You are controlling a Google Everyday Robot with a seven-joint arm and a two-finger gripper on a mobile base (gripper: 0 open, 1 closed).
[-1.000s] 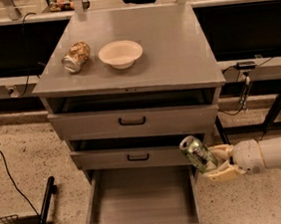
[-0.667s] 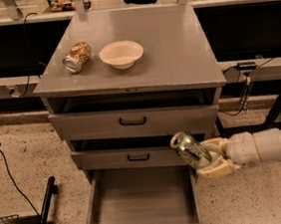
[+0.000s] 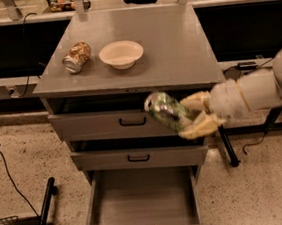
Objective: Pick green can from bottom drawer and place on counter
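Observation:
The green can [image 3: 167, 110] hangs tilted in the air in front of the top drawer, silver end toward the upper left. My gripper [image 3: 191, 115] is shut on it from the right, cream fingers [image 3: 201, 126] above and below its body, with the white arm reaching in from the right edge. The bottom drawer [image 3: 143, 201] stands pulled out below, its grey floor bare. Above, the counter [image 3: 173, 40] is the cabinet's flat grey top, just higher than the can.
A tan-and-gold can [image 3: 76, 56] lies on its side at the counter's left, beside a white bowl [image 3: 121, 53]. Two upper drawers with black handles [image 3: 132, 121] are slightly open. A black pole [image 3: 45, 212] and cables are on the floor at left.
The gripper has carried the green can up and to the left, from beside the middle drawer to in front of the top drawer.

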